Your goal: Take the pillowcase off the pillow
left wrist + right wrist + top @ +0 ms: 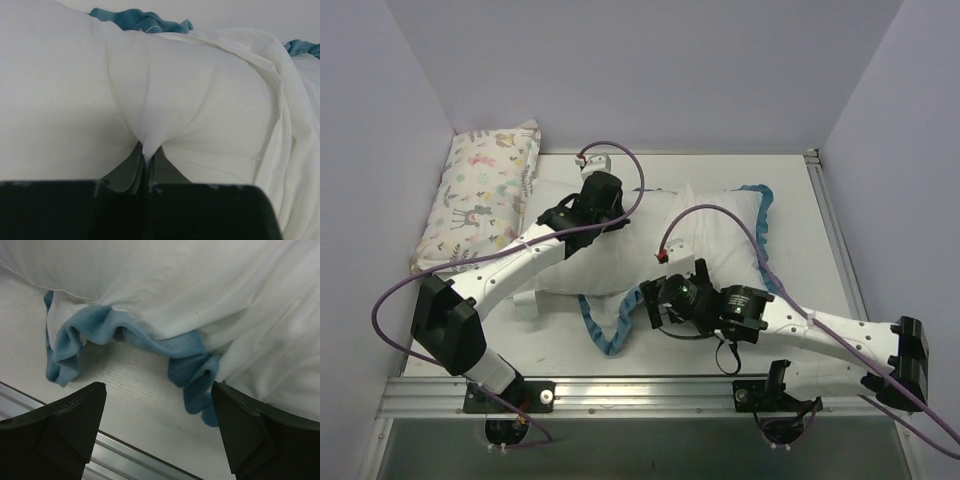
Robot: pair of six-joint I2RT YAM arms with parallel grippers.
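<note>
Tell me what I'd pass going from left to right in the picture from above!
Animal-print pillow → left gripper, pinching the white pillow → right gripper, open → blue frilly edge of the pillowcase. The white pillow stretches across the middle, so it has no single spot.

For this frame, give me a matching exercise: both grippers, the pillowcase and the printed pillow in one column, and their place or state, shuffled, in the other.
Column one:
1. left gripper
2. right gripper
3. pillowcase
4. animal-print pillow

Column two:
A. lies at the far left of the table
B. shut on a pinch of the pillow
C. open, holding nothing
D. teal ruffled edge, white side showing

Pairs: 1-B, 2-C, 3-D, 4-A
</note>
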